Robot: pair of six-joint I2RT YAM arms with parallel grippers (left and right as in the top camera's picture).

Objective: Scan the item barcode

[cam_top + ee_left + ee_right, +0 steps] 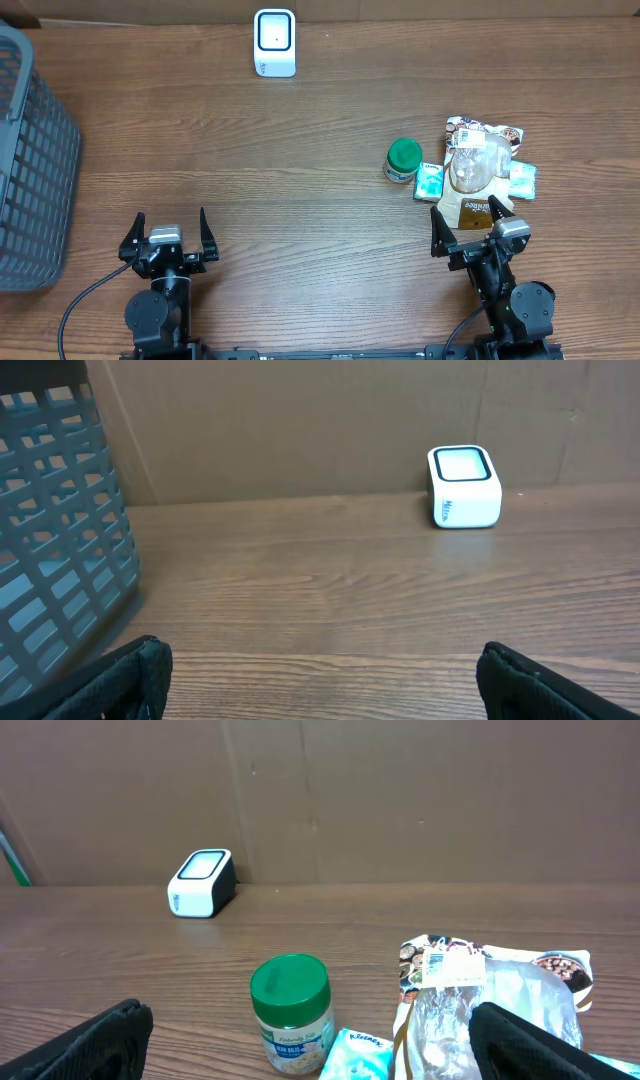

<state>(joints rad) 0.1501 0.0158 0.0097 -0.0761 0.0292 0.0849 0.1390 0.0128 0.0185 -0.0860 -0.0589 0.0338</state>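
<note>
Brown wood covers the whole worktop point(300, 200) seen from above. A white scanner point(274, 42) stands at the far edge, a bit left of the middle. A grey basket point(30, 170) sits at the left edge. On the right side lie the things to scan: a jar point(403, 160) with a green lid, a snack bag point(480, 135), and two small tissue packs point(429, 182), one on each side of the bag. The left fingers point(133, 235) wait by the near edge, spread wide, holding nothing. The right fingers point(438, 232) are spread wide too and hold nothing. Their tips are at the near end of the bag, and I cannot tell if they touch it.

From the left wrist, both finger tips show at the bottom corners, far apart. The basket is on the left, and the scanner stands against a brown cardboard wall point(300, 430).

From the right wrist, the fingers are wide apart — the jar stands between them, farther out. The bag is at the right, and the scanner is far off to the left.
</note>
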